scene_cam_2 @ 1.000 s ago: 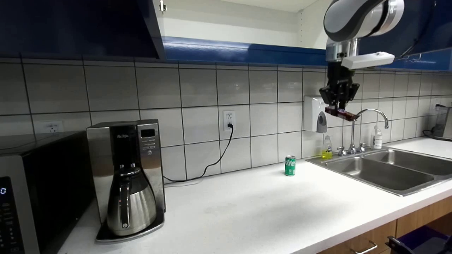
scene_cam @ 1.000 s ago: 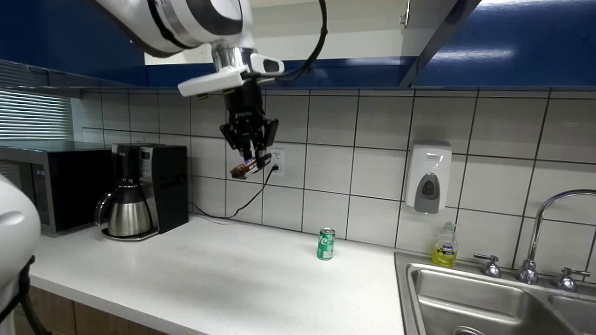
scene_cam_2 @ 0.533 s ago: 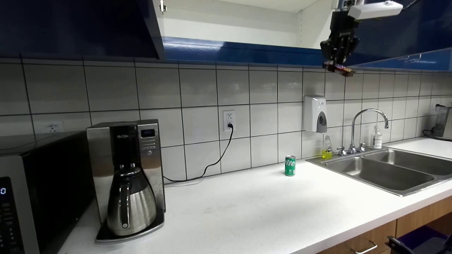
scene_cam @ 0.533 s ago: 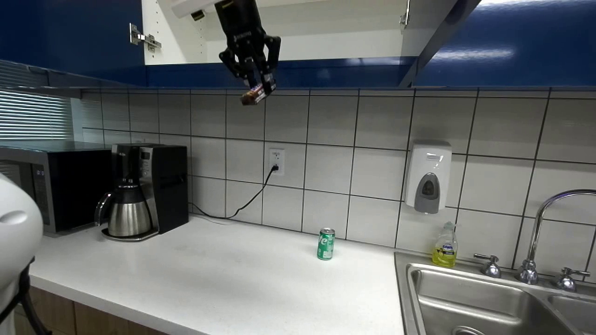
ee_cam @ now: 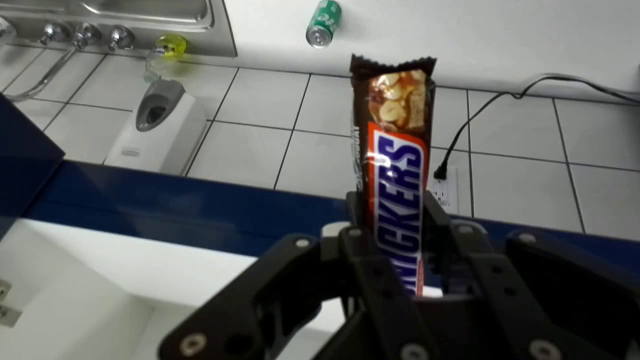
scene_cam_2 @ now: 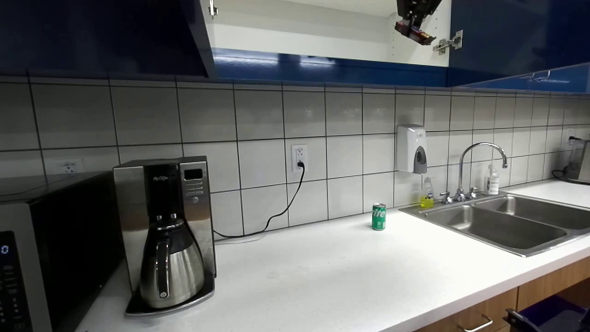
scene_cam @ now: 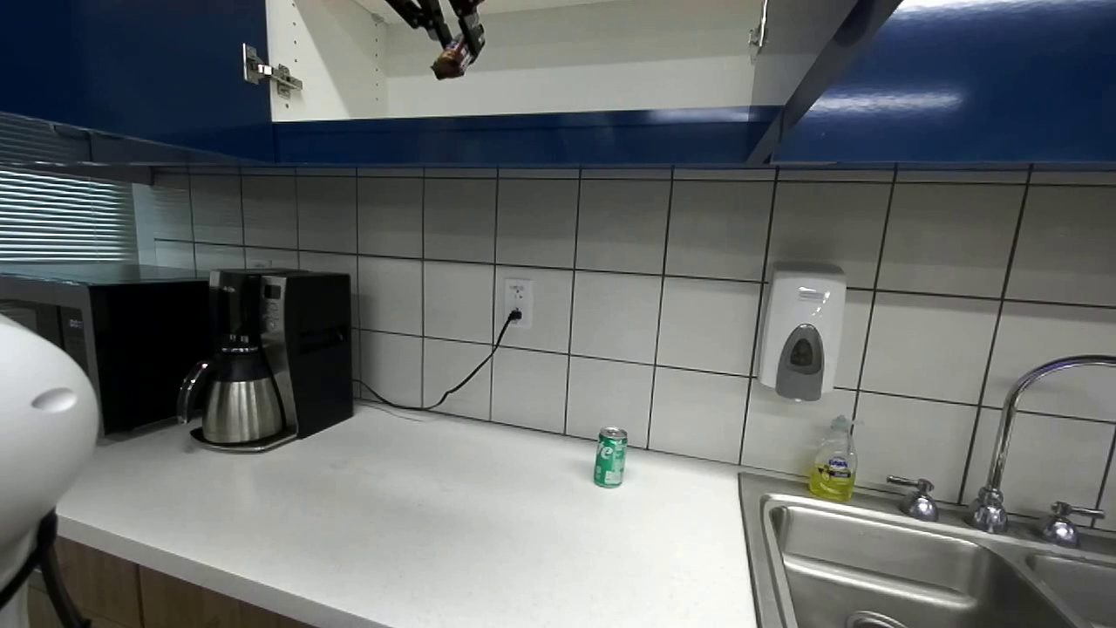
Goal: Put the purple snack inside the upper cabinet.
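Gripper (ee_cam: 392, 210) — black, two-fingered — is hanging way up high, just its lower end showing at the top of both exterior views, fingers aimed downward. Jaws are clamped on a thin bar-shaped packet (ee_cam: 397, 155), dark brown wrapper with purple SNICKERS lettering, one finger on each side. Packet's up in the air and tilted, its free end angled down. It's in front of the wall-mounted upper cabinet (scene_cam_2: 299, 32) with dark blue doors and a white interior; doors are swung wide, but how near the packet is to the opening I honestly can't tell.

Below that runs a long white countertop (scene_cam: 418, 523). Small green metal soda can (scene_cam: 610, 457) is standing upright on it, close to the white tile wall (scene_cam: 615, 318). Off to one side there's a black-and-steel coffee maker (scene_cam_2: 203, 226) with a steel carafe (scene_cam_2: 177, 272), just beside a boxy black microwave (scene_cam_2: 78, 240). Other side of the can you've got a stainless steel double sink (scene_cam_2: 498, 228), a curved chrome faucet (scene_cam: 1000, 445), and a clear plastic bottle of yellow liquid (scene_cam: 833, 471) on the sink's back edge. White-and-grey plastic soap dispenser (scene_cam: 802, 331) is mounted on the tiles above the bottle.
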`<action>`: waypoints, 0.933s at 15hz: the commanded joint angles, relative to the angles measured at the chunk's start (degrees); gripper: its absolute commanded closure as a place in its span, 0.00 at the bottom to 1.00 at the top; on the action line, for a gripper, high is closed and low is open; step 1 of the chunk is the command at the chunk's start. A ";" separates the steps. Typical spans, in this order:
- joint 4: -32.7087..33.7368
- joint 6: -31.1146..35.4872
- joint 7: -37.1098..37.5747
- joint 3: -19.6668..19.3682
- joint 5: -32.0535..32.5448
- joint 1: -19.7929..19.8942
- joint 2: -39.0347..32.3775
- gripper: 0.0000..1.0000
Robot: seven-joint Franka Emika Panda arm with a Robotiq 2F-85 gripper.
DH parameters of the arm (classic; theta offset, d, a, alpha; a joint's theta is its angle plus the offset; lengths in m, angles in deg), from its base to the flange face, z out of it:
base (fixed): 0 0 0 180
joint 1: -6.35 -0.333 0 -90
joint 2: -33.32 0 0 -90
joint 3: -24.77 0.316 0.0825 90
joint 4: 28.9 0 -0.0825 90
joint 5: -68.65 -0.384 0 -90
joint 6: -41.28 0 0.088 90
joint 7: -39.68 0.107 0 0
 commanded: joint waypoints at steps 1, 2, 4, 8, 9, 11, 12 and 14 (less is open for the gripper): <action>9.89 -2.49 0.17 0.70 -1.70 -0.69 -5.80 0.93; 12.12 -2.83 0.38 0.74 -2.14 -0.81 -7.23 0.93; 17.05 -4.77 1.09 1.03 -2.91 -0.70 -10.73 0.93; 25.35 -8.75 2.63 1.72 -2.83 -0.40 -17.08 0.93; 27.19 -9.62 3.23 1.92 -2.62 -0.34 -18.59 0.93; 31.09 -10.96 4.44 2.25 -2.17 -0.28 -21.96 0.93; 32.84 -11.66 5.03 2.37 -2.00 -0.28 -23.40 0.93; 36.13 -12.71 6.22 2.59 -1.36 -0.27 -26.34 0.93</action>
